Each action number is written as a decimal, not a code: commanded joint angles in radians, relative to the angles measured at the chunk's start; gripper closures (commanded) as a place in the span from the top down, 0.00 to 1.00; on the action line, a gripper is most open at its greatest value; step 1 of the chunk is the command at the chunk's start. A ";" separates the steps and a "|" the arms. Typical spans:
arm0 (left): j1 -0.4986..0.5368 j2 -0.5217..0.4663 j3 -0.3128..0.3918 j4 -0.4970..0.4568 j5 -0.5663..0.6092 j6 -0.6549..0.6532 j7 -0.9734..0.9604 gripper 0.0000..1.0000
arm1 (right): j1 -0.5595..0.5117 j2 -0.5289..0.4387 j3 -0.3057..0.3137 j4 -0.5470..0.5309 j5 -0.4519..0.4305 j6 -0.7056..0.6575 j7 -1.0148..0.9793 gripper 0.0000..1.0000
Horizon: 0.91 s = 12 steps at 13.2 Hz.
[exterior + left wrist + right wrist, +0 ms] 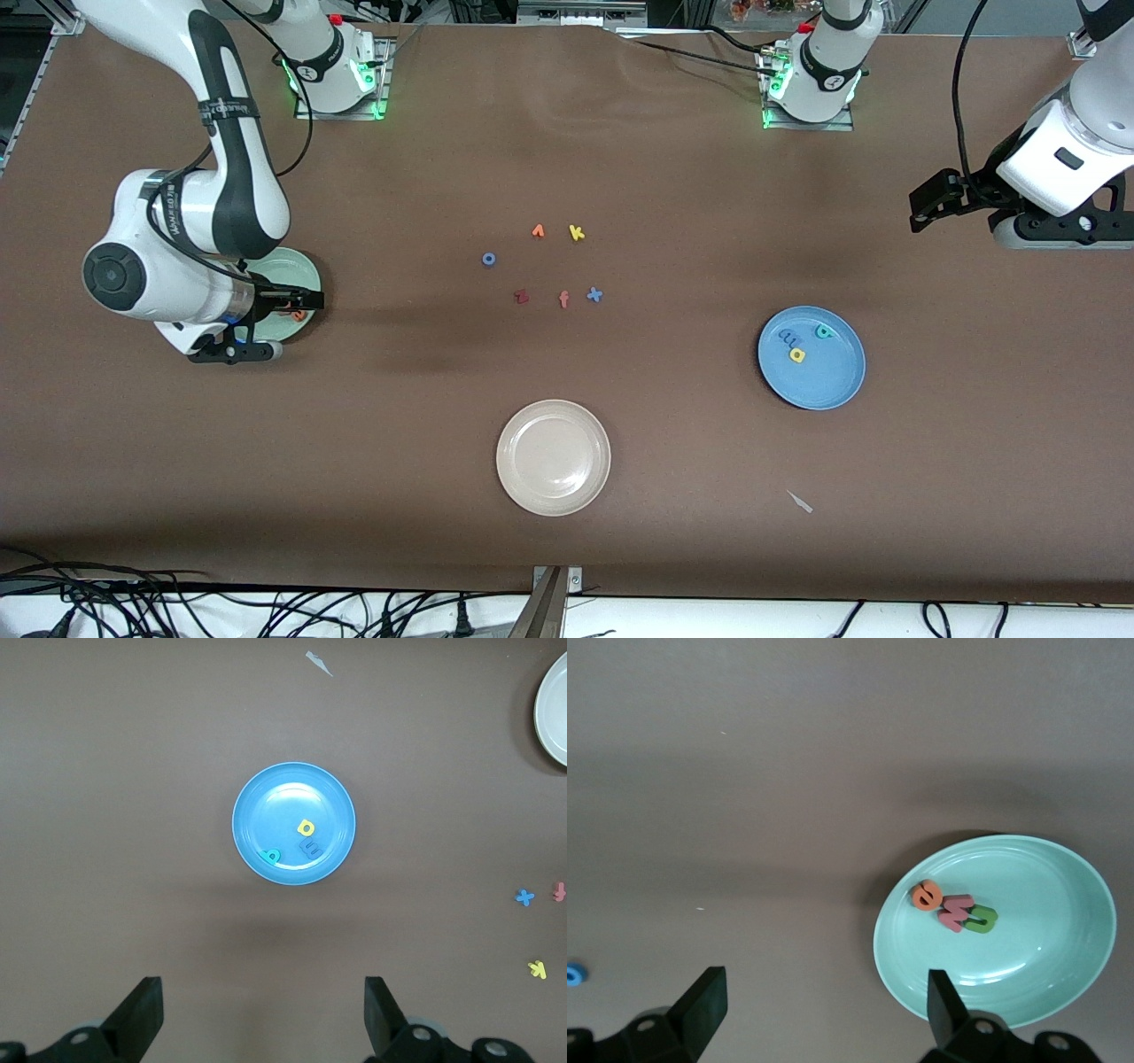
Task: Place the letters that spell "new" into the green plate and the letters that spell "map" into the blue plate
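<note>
The green plate [299,263] lies at the right arm's end of the table, half hidden by that arm. In it lie the orange e [927,895], the pink w [955,911] and the green n [981,920], all touching. My right gripper [297,326] hangs open and empty over the plate's edge [1036,939]. The blue plate [828,383] holds the blue m [788,338], yellow a [797,355] and teal p [824,332]. My left gripper [952,208] waits high at its end of the table, open and empty, with the blue plate [275,806] in its view.
Loose letters sit mid-table: an orange one [537,231], yellow k [577,233], blue o [488,259], dark red z [521,297], salmon f [564,299], blue x [594,295]. A beige plate [512,440] lies nearer the front camera. A small pale scrap [800,501] lies nearer the blue plate.
</note>
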 commanded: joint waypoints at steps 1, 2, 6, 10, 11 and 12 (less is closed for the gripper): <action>-0.006 0.006 0.002 0.021 0.005 -0.020 0.012 1.00 | 0.003 -0.008 -0.007 0.081 0.006 -0.101 0.005 1.00; -0.006 0.006 0.002 0.021 0.005 -0.020 0.012 1.00 | 0.002 -0.007 -0.007 0.120 0.007 -0.147 0.005 1.00; -0.006 0.006 0.002 0.021 0.005 -0.020 0.012 1.00 | 0.000 -0.008 -0.010 0.253 0.009 -0.292 0.016 1.00; -0.006 0.006 0.002 0.021 0.005 -0.020 0.012 1.00 | -0.005 -0.008 -0.029 0.375 0.009 -0.421 0.016 1.00; -0.006 0.006 0.002 0.021 0.005 -0.020 0.012 1.00 | -0.005 -0.008 -0.039 0.393 0.010 -0.450 0.016 1.00; -0.006 0.006 0.002 0.021 0.005 -0.020 0.012 1.00 | -0.005 -0.008 -0.043 0.408 0.010 -0.472 0.016 1.00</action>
